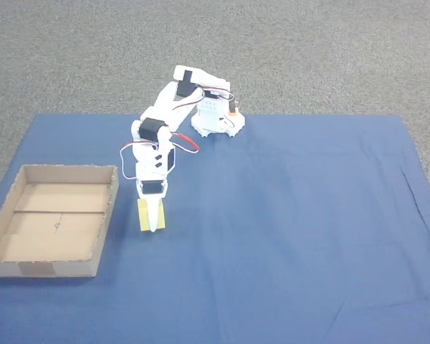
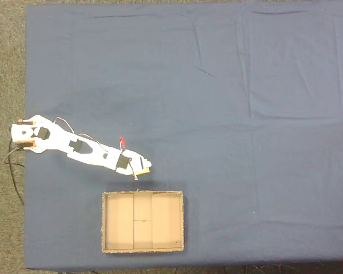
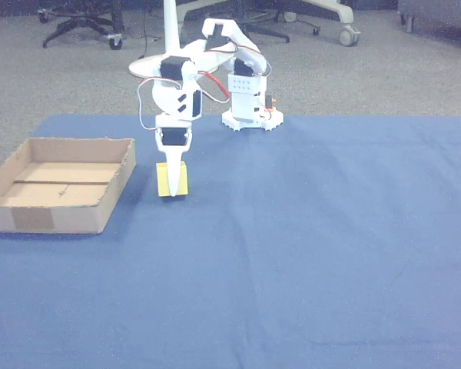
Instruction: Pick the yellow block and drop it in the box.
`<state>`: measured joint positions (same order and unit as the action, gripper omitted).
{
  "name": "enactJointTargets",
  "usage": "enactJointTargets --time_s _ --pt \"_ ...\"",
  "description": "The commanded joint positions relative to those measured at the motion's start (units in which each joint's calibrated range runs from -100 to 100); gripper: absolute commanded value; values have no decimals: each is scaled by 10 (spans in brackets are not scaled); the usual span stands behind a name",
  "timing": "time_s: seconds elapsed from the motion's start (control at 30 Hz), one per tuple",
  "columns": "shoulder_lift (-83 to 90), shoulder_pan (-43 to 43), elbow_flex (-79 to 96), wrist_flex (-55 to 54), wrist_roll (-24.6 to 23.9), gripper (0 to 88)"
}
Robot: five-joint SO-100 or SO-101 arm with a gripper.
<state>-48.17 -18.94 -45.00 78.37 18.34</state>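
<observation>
Grey carpet lies under a blue cloth (image 1: pixel 287 236) that covers the working surface, and office chair bases stand at the back of the other view. On that cloth we find the yellow block (image 3: pixel 171 180), a small pale cube sitting just beside the open wall of the box (image 1: pixel 29 269), outside it and near its right-hand side in the front fixed view. We read the hand (image 3: pixel 172 188) as lowered over the block with a white finger in front of one face and yellow showing on either side; whether the fingers are clamped on the cube or merely straddling it we cannot tell from these pictures. From above, the block (image 2: pixel 144 166) peeks out at the tip of the white arm (image 2: pixel 80 147), a little apart from the near wall of the cardboard tray (image 2: pixel 106 222). We judge the cube to be light and stiff, probably foam or wood, with matte faces that should not slip; its flat opposite sides are the natural places to pinch, low and centred so it does not twist out. The tray is shallow and low-walled, so we would expect only a modest lift to clear the rim. Its floor shows a seam and one wall carries a tape patch (image 1: pixel 37 269).
</observation>
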Motion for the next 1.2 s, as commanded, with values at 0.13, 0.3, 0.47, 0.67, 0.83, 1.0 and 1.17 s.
enactJointTargets --time_s 0.13,0.3,0.47,0.67,0.83,1.0,1.17 --pt "138 -11 75 -16 -6 232" --pt "346 -38 190 -26 -18 233" --pt "437 -164 201 -64 -10 228" --pt "253 -242 119 -237 -6 222" --pt "50 -214 1 -291 1 224" --pt "-16 -211 -40 -289 17 356" --pt "38 -206 29 -268 19 508"
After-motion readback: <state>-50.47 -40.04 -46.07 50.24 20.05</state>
